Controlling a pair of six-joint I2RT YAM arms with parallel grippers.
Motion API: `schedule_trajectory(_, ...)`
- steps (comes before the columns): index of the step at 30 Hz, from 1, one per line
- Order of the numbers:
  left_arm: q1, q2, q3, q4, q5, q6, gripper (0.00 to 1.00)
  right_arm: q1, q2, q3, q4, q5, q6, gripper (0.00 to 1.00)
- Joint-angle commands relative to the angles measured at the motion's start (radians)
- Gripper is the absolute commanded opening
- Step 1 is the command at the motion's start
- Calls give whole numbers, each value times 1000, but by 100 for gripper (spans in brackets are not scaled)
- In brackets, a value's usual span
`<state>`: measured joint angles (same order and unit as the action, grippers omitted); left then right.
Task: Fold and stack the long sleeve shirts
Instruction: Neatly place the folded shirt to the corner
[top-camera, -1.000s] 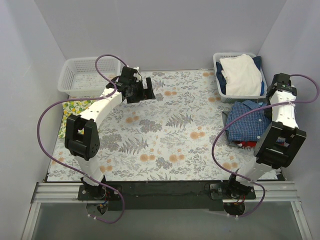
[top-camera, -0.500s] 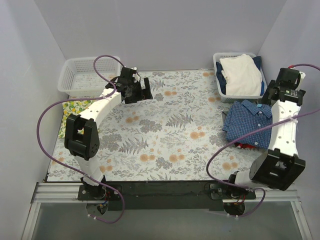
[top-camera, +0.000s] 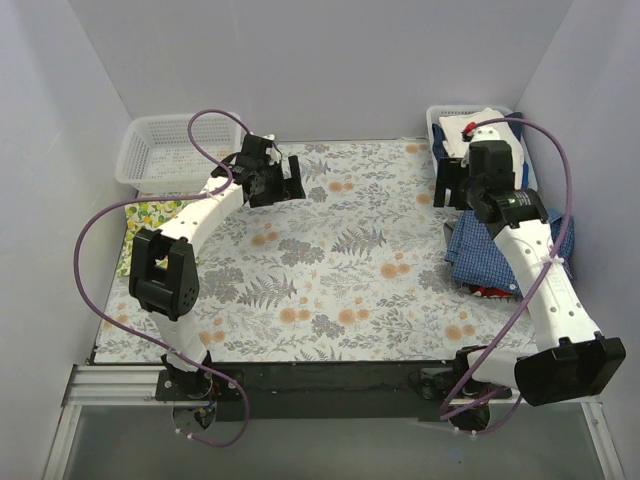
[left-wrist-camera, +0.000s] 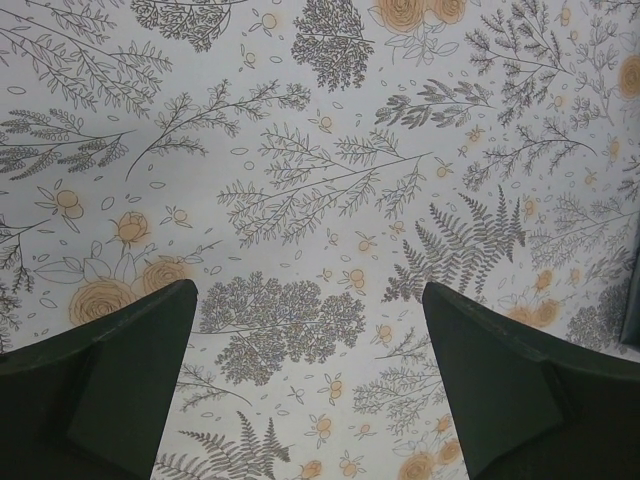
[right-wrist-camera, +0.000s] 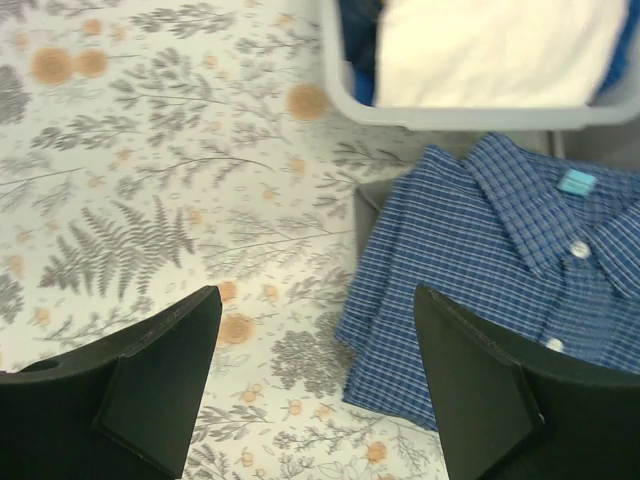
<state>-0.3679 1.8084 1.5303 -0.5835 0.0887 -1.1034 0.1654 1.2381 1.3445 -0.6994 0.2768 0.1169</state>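
Top: blue shirt (top-camera: 478, 250) lies on red shirt (top-camera: 488, 291) at the right edge of the mat (top-camera: 330, 260) (red shows only here); left gripper (top-camera: 297, 180) and right gripper (top-camera: 447, 185) well apart.
Left wrist: left gripper spread wide, empty, over mat.
Right wrist: right gripper released, beside blue shirt's left edge; basket (right-wrist-camera: 450, 115) just beyond.

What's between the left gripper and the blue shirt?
Nothing but floral table cover between the left gripper and the blue shirt; the top view shows the stretch bare.
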Motion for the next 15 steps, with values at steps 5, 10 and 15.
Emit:
schedule_trajectory(5, 6, -87, -19, 39, -58, 37, 98, 246, 29, -27, 118, -74, -25, 86)
schedule_trajectory(10, 6, -141, -79, 82, -76, 37, 98, 324, 79, -31, 161, -122, -25, 86)
schedule_trajectory(15, 6, -178, -124, 123, -76, 53, 98, 356, 118, -31, 182, -149, -20, 86)
